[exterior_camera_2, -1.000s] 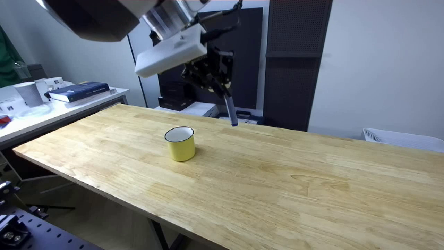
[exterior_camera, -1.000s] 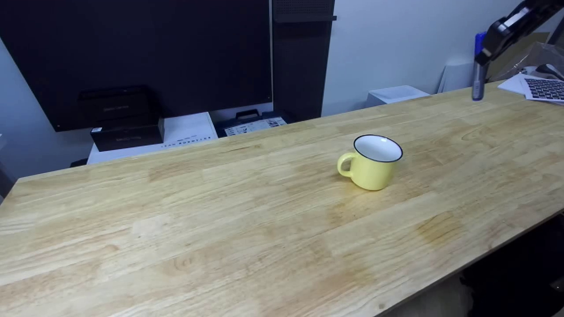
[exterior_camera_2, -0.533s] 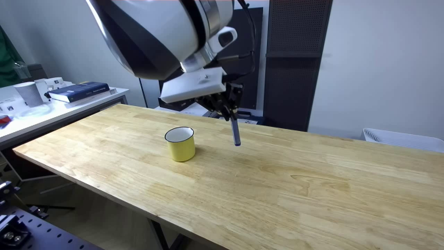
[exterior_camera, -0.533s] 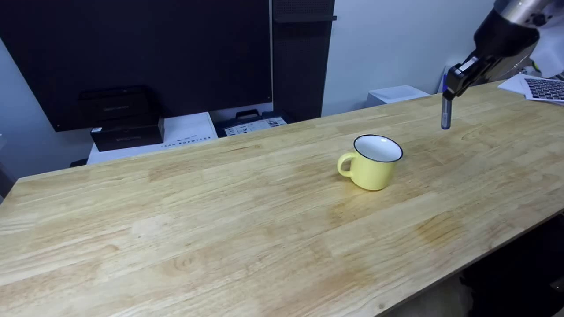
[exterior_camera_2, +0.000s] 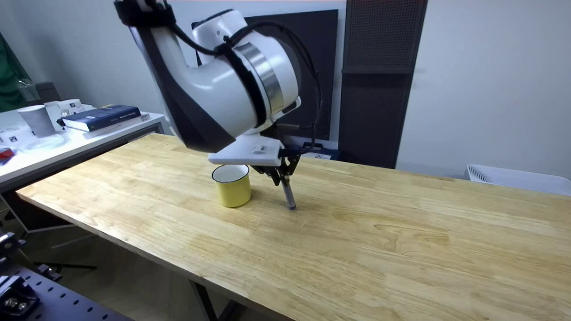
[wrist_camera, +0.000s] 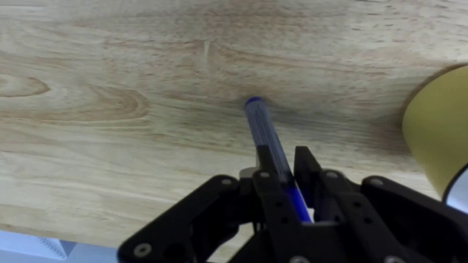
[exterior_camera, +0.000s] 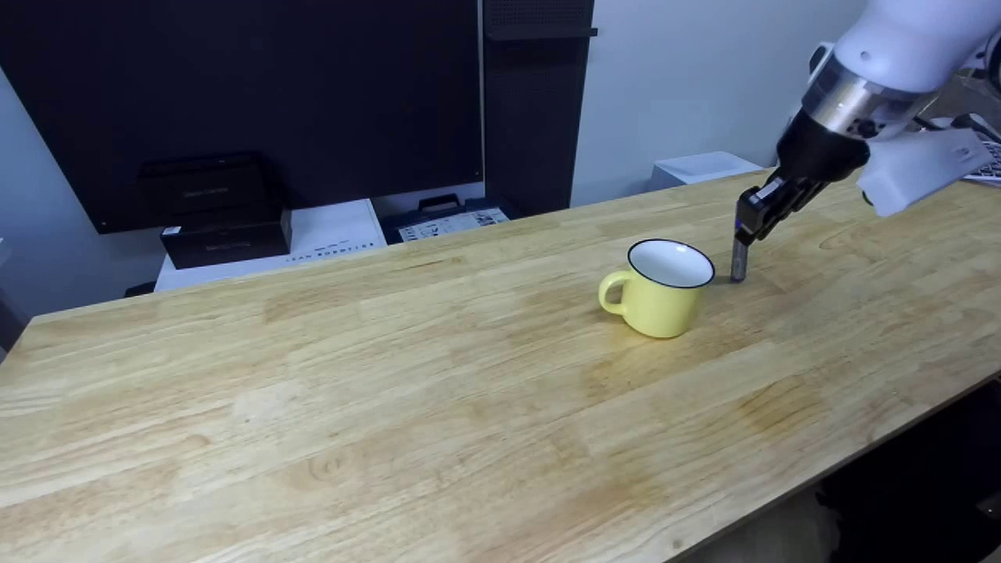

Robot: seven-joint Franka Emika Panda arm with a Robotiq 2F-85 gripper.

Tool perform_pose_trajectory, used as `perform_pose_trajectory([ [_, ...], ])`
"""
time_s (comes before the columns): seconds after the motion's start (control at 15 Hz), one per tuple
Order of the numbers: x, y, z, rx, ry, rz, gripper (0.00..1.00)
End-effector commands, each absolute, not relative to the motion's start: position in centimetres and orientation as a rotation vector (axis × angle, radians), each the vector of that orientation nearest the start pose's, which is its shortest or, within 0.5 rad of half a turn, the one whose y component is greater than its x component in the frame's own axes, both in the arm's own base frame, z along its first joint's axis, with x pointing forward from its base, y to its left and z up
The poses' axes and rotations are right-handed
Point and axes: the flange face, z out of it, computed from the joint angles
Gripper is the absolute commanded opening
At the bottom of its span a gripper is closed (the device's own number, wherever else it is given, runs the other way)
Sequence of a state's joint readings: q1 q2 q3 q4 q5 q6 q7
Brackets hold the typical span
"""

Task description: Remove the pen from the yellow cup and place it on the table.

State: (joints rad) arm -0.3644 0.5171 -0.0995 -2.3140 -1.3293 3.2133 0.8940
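Find the end effector [wrist_camera: 282, 159] clamped on the pen [wrist_camera: 266, 129], gripped between two fingers [wrist_camera: 306, 164] and projecting below, tilted, already out of the yellow cup [exterior_camera_2: 234, 189]. Note the pen's lower end at or just above the desk [exterior_camera: 352, 407] beneath the end effector; cannot confirm contact. Note also the yellow cup upright beside the end effector, apart from the pen. Judged as placing step, nearly complete. To do well: lower gently, without driving the pen into the desk; swing it flatter, away from the yellow cup, before parting the fingers; release low and slowly, against likely toppling or rolling. Counted: one end effector, two fingers, one pen, one yellow cup, one desk; well beyond the end effector, one blue book [exterior_camera_2: 101, 117].
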Motion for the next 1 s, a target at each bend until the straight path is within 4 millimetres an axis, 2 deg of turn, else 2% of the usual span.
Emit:
perform_pose_trajectory([
  [0.0,46.5,-11.5,11.1,-3.139,-0.005,-0.463,0.06],
  [0.27,46.7,-10.4,10.0,-3.103,0.017,-0.435,0.06],
  [0.6,47.5,-10.3,11.0,-3.073,0.004,-0.438,0.06],
  [0.67,47.5,-10.3,11.5,-3.074,0.003,-0.442,0.47],
  [0.73,47.6,-10.3,12.0,-3.075,0.004,-0.449,0.48],
  [0.93,48.0,-10.9,14.3,-3.109,0.042,-0.489,0.67],
])
